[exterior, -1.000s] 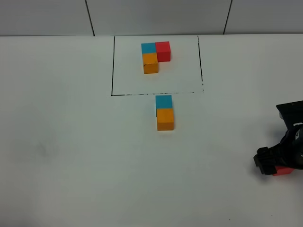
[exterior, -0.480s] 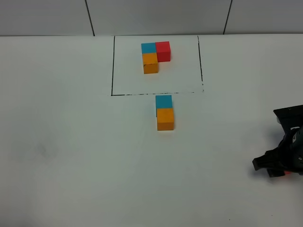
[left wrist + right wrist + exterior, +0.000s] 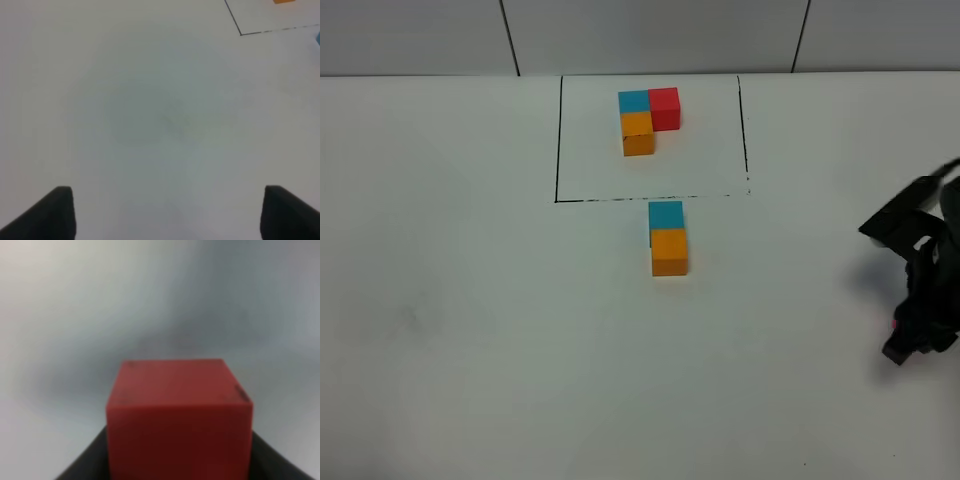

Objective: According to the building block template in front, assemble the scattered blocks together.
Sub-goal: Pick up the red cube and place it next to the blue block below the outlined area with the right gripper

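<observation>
The template is an L of blue (image 3: 633,101), red (image 3: 664,108) and orange (image 3: 638,132) cubes inside a black-lined rectangle (image 3: 558,150) at the back. Just in front of the frame, a loose teal-blue cube (image 3: 666,214) and a loose orange cube (image 3: 670,251) touch in a line. My right gripper (image 3: 910,340) at the far right edge is shut on the loose red cube (image 3: 179,415), which fills the right wrist view between the dark fingers (image 3: 85,465). My left gripper (image 3: 167,215) is open and empty over bare table, out of the exterior view.
The white table (image 3: 470,300) meets a panelled wall (image 3: 650,35) at the back. In the left wrist view the frame's corner (image 3: 241,34) and a sliver of an orange cube (image 3: 284,1) show.
My right arm has swung and risen at the right edge. The red cube, seen under the gripper a second ago, is now almost hidden behind the arm in the exterior view.
</observation>
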Available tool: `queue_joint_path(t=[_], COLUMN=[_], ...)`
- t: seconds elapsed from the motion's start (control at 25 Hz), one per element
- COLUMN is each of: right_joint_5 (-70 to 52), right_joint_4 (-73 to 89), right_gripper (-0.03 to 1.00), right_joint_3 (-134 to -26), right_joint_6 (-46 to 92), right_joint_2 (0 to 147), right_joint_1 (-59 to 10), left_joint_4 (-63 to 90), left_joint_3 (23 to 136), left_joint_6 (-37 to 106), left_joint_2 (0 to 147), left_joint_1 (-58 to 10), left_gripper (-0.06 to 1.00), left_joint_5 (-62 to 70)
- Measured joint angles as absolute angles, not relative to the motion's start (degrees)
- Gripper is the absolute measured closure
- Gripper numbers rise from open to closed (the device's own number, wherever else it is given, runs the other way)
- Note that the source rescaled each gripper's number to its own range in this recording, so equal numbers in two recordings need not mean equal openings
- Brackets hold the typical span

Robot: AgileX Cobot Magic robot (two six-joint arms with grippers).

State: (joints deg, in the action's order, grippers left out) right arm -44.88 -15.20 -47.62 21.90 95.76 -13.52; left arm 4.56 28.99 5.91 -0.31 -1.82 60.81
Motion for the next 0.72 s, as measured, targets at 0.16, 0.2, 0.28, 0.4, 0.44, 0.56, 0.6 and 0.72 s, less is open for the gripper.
queue_joint_path(t=[0.16,0.2,0.28,0.4,0.44,0.56,0.6,0.72], right_joint_5=[-48.24,-49.52,-53.11,-56.82,-57.40,-57.88,-57.98,-58.73], right_joint_4=[-12.67,-11.62,-9.83,-8.71,-8.71,-8.18,-7.89,-6.58], right_gripper=[0.95,0.95,0.95,0.95,0.95,0.95,0.95,0.95], right_joint_3=[-56.84,-59.42,-65.33,-73.98,-76.78,-83.42,-85.33,-89.73], right_joint_6=[41.45,44.49,48.77,53.89,54.88,57.45,58.22,60.58], right_joint_2=[97.56,98.76,102.20,108.37,110.50,115.67,117.19,120.78], right_joint_1=[-17.85,-18.39,-19.24,-20.35,-20.82,-22.45,-22.78,-23.68], left_joint_4=[4.56,4.56,4.56,4.56,4.56,4.56,4.56,4.56], left_joint_3=[28.99,28.99,28.99,28.99,28.99,28.99,28.99,28.99], left_joint_6=[5.91,5.91,5.91,5.91,5.91,5.91,5.91,5.91], left_joint_2=[-0.31,-0.31,-0.31,-0.31,-0.31,-0.31,-0.31,-0.31], left_joint_1=[-1.82,-1.82,-1.82,-1.82,-1.82,-1.82,-1.82,-1.82], left_gripper=[0.18,0.18,0.18,0.18,0.18,0.18,0.18,0.18], left_joint_5=[60.81,60.81,60.81,60.81,60.81,60.81,60.81,60.81])
